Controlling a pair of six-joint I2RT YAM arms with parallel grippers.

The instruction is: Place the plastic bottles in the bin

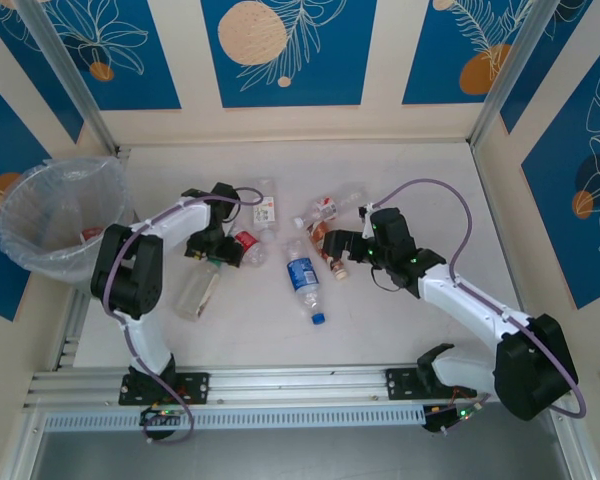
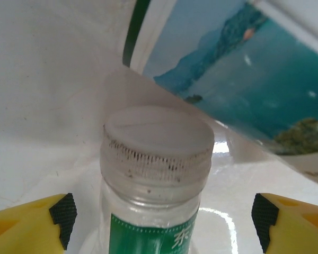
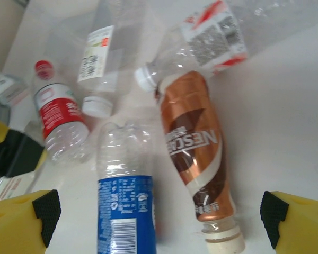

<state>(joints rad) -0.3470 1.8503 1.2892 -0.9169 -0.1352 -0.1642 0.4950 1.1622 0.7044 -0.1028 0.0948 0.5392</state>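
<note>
Clear plastic with a white ribbed cap and green label: this small bottle (image 2: pixel 158 159) lies between the yellow fingers (image 2: pixel 21 225) of my left hand (image 2: pixel 163 219), which is open, both pads apart from it, set so for a grasp, I judge. The round bag-lined bin (image 1: pixel 25 235) stands near, beside the left edge of the worktop (image 1: pixel 400 170), bare surface between. My right hand (image 3: pixel 159 217) hangs wide open over a brown-sleeved bottle (image 3: pixel 193 143) and a blue-labelled bottle (image 3: pixel 124 211) lying just beside each other, leaving little finger room.

Left pincer (image 2: pixel 164 218), right pincer (image 3: pixel 160 212), both agape
</note>
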